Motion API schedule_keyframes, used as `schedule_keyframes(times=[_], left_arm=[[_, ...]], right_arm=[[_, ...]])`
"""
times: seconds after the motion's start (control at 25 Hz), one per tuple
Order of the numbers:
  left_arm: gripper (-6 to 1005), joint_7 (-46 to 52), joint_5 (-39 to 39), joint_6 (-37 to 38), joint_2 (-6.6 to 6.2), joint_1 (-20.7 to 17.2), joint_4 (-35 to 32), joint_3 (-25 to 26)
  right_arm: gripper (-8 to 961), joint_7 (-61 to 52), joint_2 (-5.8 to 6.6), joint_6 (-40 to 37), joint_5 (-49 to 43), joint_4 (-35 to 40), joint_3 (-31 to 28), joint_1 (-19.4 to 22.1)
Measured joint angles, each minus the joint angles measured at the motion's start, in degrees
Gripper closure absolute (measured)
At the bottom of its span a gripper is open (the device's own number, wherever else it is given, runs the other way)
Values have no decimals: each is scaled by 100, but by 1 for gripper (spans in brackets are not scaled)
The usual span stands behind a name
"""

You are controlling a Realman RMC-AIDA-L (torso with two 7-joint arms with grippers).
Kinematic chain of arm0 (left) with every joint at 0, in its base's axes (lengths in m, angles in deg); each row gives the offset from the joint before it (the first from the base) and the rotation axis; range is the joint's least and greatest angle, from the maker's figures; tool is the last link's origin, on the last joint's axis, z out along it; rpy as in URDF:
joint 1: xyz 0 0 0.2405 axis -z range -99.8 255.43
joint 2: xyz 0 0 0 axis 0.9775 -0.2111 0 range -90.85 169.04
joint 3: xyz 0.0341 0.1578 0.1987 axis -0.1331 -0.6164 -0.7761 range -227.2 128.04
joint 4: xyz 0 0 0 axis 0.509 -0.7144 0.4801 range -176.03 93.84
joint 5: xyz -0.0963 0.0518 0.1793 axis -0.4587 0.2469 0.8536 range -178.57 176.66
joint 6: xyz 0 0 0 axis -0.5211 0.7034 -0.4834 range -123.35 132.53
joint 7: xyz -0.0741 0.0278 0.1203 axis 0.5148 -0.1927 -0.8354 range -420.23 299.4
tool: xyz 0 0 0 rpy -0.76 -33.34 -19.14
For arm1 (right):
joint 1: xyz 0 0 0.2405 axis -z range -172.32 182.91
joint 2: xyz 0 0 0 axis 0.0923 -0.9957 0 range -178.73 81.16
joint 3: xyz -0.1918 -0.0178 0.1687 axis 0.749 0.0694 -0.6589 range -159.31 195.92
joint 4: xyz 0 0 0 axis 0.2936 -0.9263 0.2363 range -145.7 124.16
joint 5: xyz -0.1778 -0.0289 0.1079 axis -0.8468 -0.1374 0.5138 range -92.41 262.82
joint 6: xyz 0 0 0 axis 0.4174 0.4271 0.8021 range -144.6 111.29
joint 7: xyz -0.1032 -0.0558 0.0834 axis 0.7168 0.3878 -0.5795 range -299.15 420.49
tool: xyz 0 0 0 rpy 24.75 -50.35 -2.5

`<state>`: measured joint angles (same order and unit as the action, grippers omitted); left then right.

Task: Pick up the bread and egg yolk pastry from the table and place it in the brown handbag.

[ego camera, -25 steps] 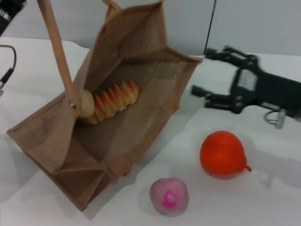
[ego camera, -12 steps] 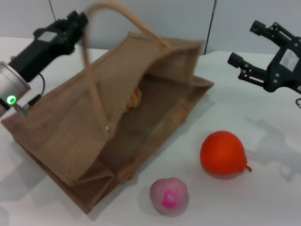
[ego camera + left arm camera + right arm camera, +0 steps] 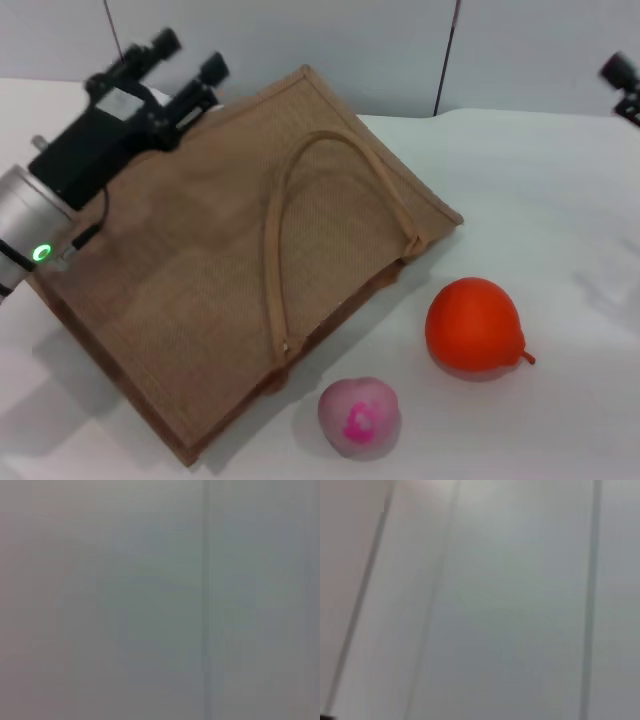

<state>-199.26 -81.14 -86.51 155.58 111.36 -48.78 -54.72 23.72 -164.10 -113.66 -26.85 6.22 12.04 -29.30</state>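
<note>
Your left gripper (image 3: 185, 70), fingers spread, hovers over the flat brown handbag's (image 3: 200, 300) far corner; its long axis runs diagonally.

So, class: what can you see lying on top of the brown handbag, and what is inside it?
A tan loop handle lies flat on the brown handbag. The left gripper sits over its far corner. The bag has collapsed shut, so anything inside is covered.

Looks like a robot lab or test room. Plain white table (image 3: 560, 180) set against bare grey wall panels (image 3: 300, 40), with toy food laid out beside a black robot arm (image 3: 90, 150)
</note>
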Motion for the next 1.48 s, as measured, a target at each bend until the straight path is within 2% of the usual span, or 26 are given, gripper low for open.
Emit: schedule_keyframes(times=[0.04, 0.16, 0.28, 0.44, 0.56, 1.48], left_arm=[[486, 0, 0, 0, 0, 0, 0, 0], [346, -589, -700, 46, 11, -209, 499, 492], [119, -819, -1027, 50, 21, -284, 724, 655], [118, -1051, -1628, 98, 41, -389, 996, 733], [118, -1019, -2068, 203, 45, -503, 1125, 739], [118, -1012, -2194, 221, 54, -535, 1294, 751]], right_arm=[[70, 0, 0, 0, 0, 0, 0, 0], [70, 418, -27, 153, 2, -118, -495, 115], [70, 599, -35, 315, 5, -312, -808, 184], [71, 656, -38, 661, 39, -554, -1351, 319], [71, 608, -43, 937, 44, -668, -1523, 402], [72, 609, -35, 1011, 53, -715, -1588, 481]])
